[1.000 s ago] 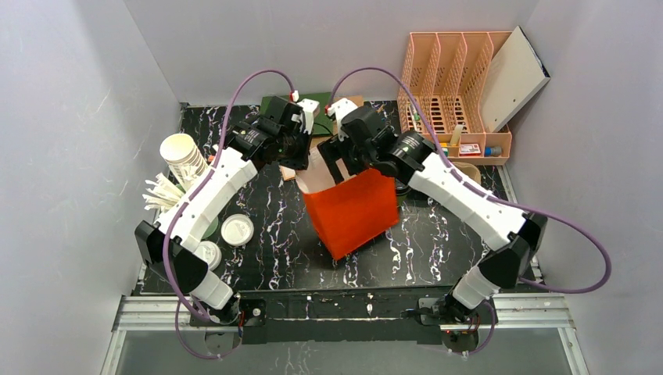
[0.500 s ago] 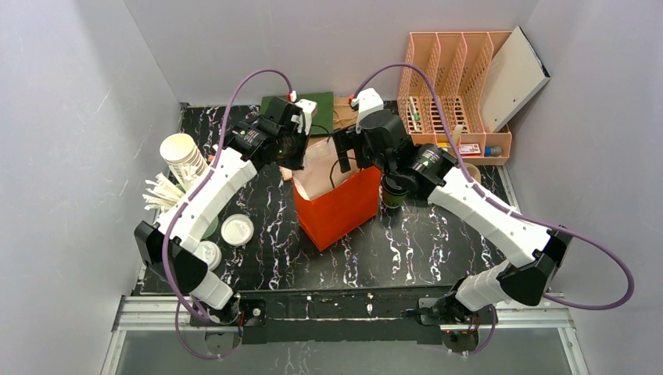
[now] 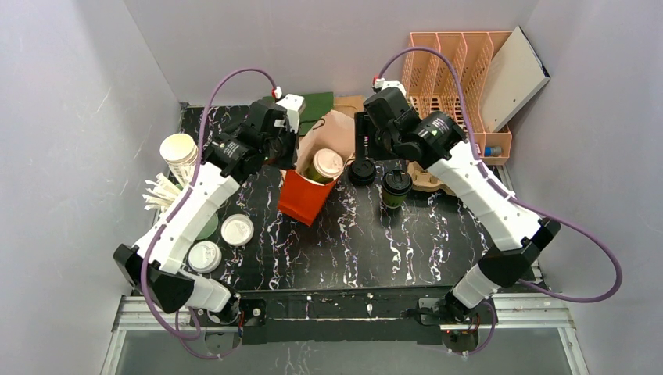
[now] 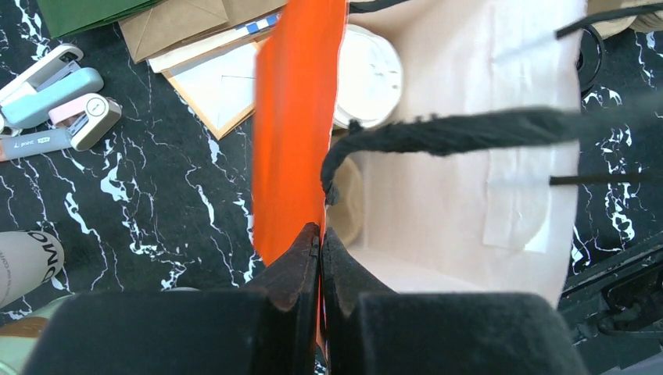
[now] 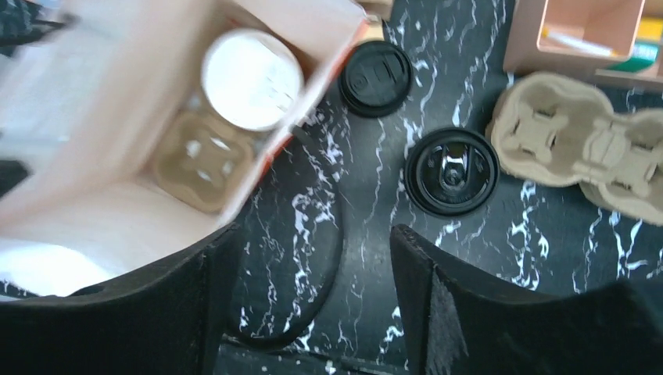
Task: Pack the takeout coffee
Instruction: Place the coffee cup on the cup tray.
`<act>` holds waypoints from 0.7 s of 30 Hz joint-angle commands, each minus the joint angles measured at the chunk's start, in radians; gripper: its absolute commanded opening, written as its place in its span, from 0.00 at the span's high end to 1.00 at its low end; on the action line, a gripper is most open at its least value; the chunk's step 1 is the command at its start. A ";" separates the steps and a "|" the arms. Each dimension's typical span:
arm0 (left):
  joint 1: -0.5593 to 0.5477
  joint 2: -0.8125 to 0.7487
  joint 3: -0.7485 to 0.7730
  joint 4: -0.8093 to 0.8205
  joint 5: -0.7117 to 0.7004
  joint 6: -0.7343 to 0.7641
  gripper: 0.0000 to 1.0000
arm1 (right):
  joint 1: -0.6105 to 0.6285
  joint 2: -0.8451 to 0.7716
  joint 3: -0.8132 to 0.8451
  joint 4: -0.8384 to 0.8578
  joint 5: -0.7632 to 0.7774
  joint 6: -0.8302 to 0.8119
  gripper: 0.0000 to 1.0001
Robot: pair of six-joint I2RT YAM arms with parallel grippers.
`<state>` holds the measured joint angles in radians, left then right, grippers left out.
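The takeout coffee [image 3: 396,186] stands upright on the table [image 3: 406,242], black lid on top. It is just right of the orange bag [image 3: 309,199] and close beside a loose black lid [image 3: 362,172]. A cardboard carrier [image 3: 428,180] lies just past it.

The right hand [image 3: 366,148] hangs over the gap between bag and cup, its jaws spread with nothing between them. In the right wrist view the coffee [image 5: 452,172] sits ahead of the hand [image 5: 313,234] and off towards its right finger, not centred in the span. The cup's long axis is vertical, so I judge that a grasp calls for sliding right and coming down around the wall below the lid.

The left hand [image 4: 320,250] is clamped on the bag's orange edge [image 4: 293,133], holding the mouth open. The bag leans over, cream inside showing. That leaves the right arm as the free one, and it is also the nearer to the coffee.

A white-lidded cup [image 3: 326,164] is already inside the bag. It may sit beside an empty carrier pocket, though that view is too blurred to be sure.
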<state>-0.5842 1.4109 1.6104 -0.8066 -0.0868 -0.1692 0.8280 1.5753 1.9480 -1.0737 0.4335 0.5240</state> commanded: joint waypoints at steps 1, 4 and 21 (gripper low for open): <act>-0.002 -0.080 -0.047 0.066 0.020 0.009 1.00 | -0.083 0.008 -0.012 -0.072 -0.101 0.047 0.25; -0.002 -0.098 -0.069 0.072 0.023 0.002 1.00 | -0.149 0.011 -0.005 -0.058 -0.164 0.073 0.28; -0.003 -0.158 -0.134 0.098 0.057 -0.130 0.48 | -0.215 0.094 0.060 -0.054 -0.427 0.031 0.38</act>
<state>-0.5846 1.2621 1.4242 -0.6994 -0.0208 -0.2485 0.6117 1.6444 1.9476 -1.1248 0.0605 0.5865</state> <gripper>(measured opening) 0.439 0.596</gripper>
